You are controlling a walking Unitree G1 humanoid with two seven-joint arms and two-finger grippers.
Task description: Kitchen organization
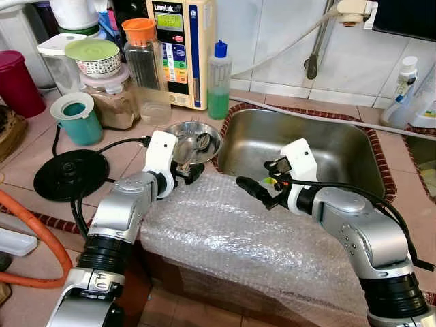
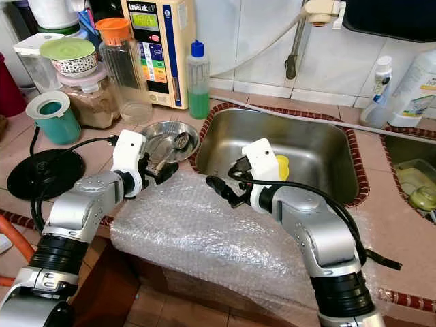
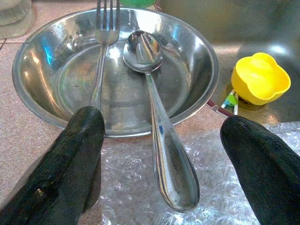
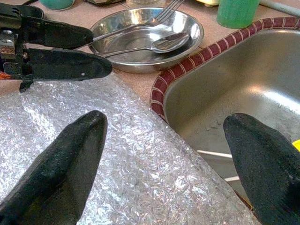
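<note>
Spanning the counter's front edge, a bubble wrap sheet lies beside the steel sink, where a yellow cup sits by the drain. Just beyond the wrap, a steel bowl holds a fork and a spoon, the spoon's handle jutting over the rim. The left gripper hovers at that handle with fingers spread, grasping nothing, while the right gripper hangs likewise parted over the wrap's sink-side edge.
</note>
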